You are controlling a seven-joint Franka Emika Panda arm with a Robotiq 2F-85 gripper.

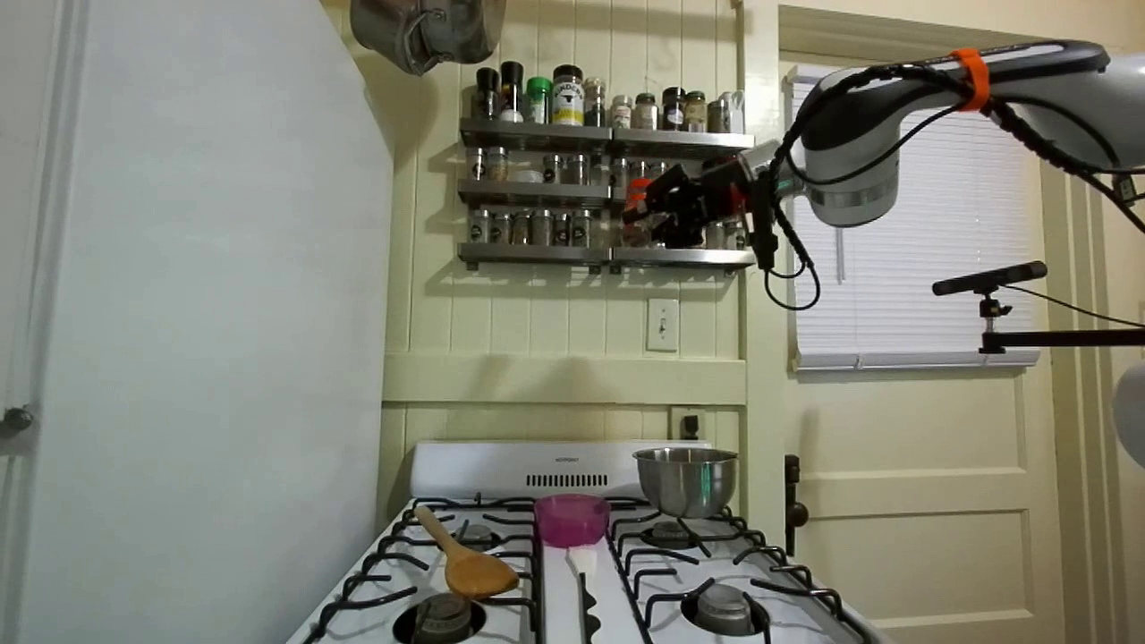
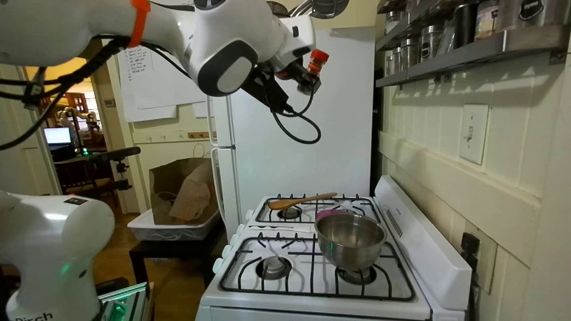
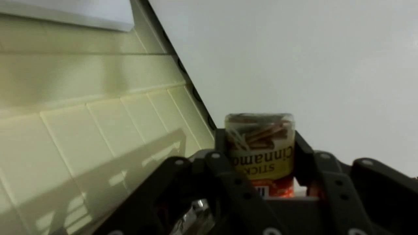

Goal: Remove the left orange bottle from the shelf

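Observation:
The orange bottle is a clear cinnamon stick jar with a yellow label and an orange cap. In the wrist view the bottle (image 3: pixel 261 147) sits between both fingers of my gripper (image 3: pixel 258 142), which is shut on it; its label reads upside down there. In an exterior view its orange cap (image 2: pixel 318 60) points up, slightly tilted, above the gripper (image 2: pixel 308 84). The bottle is apart from the dark metal shelf (image 2: pixel 446 62), out in front of it. In an exterior view the gripper (image 1: pixel 657 210) and the cap (image 1: pixel 638 190) cover part of the shelf's right half (image 1: pixel 684 259).
Several jars (image 1: pixel 541 228) line the shelf tiers. Below are a stove (image 1: pixel 564 458) with a steel bowl (image 1: pixel 687 483), a pink bowl (image 1: pixel 572 521) and a wooden spoon (image 1: pixel 474 572). A tall white fridge (image 1: pixel 224 268) and hanging pots (image 1: pixel 429 31) stand at the left.

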